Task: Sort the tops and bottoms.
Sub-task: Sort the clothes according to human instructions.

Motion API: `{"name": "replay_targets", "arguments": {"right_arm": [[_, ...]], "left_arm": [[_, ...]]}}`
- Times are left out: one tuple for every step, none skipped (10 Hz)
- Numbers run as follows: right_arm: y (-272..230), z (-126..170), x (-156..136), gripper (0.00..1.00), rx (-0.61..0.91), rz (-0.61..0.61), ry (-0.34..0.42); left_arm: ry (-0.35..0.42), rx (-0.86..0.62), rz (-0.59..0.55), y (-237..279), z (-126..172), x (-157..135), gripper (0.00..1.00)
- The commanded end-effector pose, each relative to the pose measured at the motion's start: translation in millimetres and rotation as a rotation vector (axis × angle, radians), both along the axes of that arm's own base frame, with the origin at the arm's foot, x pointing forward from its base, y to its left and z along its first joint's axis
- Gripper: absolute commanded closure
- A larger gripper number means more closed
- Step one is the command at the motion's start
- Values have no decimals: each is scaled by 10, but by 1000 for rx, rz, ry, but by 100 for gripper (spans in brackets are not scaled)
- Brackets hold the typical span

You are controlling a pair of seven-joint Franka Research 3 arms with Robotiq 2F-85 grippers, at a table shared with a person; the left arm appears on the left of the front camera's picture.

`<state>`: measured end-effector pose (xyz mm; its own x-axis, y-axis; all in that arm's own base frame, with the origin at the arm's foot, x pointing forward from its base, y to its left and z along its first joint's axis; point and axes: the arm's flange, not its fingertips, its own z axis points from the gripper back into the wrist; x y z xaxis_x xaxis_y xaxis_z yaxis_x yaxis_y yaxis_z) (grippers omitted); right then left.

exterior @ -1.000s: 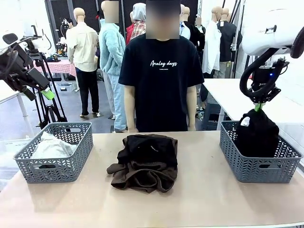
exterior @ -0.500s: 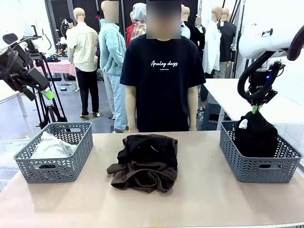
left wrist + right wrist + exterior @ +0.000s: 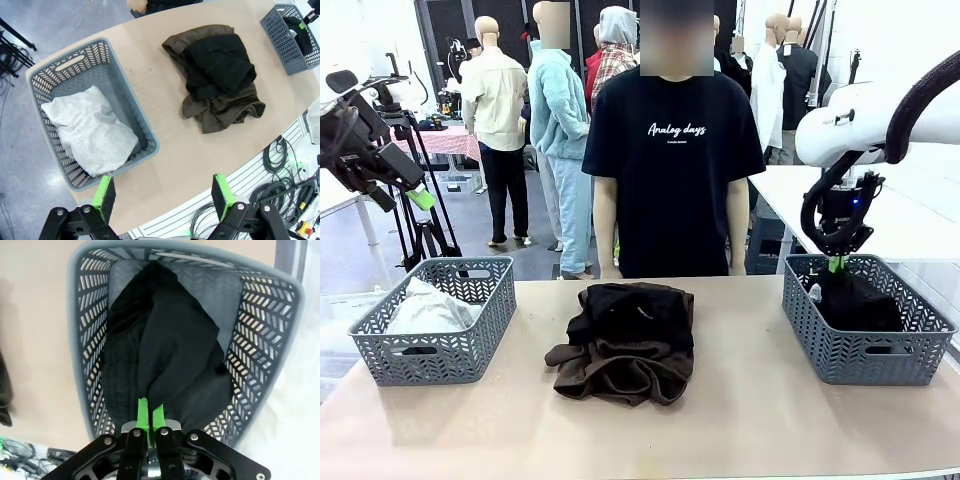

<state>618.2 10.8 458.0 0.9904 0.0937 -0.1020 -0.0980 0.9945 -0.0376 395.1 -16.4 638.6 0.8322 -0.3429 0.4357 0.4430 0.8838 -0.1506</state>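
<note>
A black bottom (image 3: 855, 302) sits low in the right grey basket (image 3: 865, 358), and my right gripper (image 3: 836, 264) is shut on its upper fold. In the right wrist view the shut gripper (image 3: 150, 412) pinches this black fabric (image 3: 165, 350) inside the basket (image 3: 79, 340). At the table's middle, a black bottom (image 3: 632, 305) rests on a dark brown fleece one (image 3: 620, 370). The pale grey-white top (image 3: 425, 310) lies in the left basket (image 3: 435, 355). My left gripper (image 3: 415, 195) hangs open high at the left. Its wrist view shows the open gripper (image 3: 163, 197) above the top (image 3: 90, 130) and the pile (image 3: 220, 75).
A person in a black T-shirt (image 3: 675, 170) stands at the far edge, behind the pile. Bare tabletop (image 3: 740, 420) stretches between the baskets and in front of the pile. Cables (image 3: 280, 160) hang below the table's near edge.
My right gripper has moved down and slightly left, lowering the black bottom into the right basket. The left arm has stayed still. The person has shifted a little to the right.
</note>
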Motion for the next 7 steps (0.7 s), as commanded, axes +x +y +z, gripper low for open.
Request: {"name": "replay_targets", "arguments": {"right_arm": [[-123,122,-27,100,13,-13,-4],[-159,141,-39,81,29,-15,0],[-159,173,-46,61,43,-14,-7],[-158,197,-45,42,56,-12,-4],[-154,248,-38,22,62,-16,-13],[-150,299,-43,3,55,-19,-13],[-155,325,-39,0,46,-29,-2]], "left_arm": [[-2,-3,3,6,5,-4,0],[-2,-3,3,6,5,-4,0],[-2,-3,3,6,5,-4,0],[-2,-3,3,6,5,-4,0],[-2,-3,3,6,5,-4,0],[-2,-3,3,6,5,-4,0],[-2,-3,3,6,5,-4,0]]}}
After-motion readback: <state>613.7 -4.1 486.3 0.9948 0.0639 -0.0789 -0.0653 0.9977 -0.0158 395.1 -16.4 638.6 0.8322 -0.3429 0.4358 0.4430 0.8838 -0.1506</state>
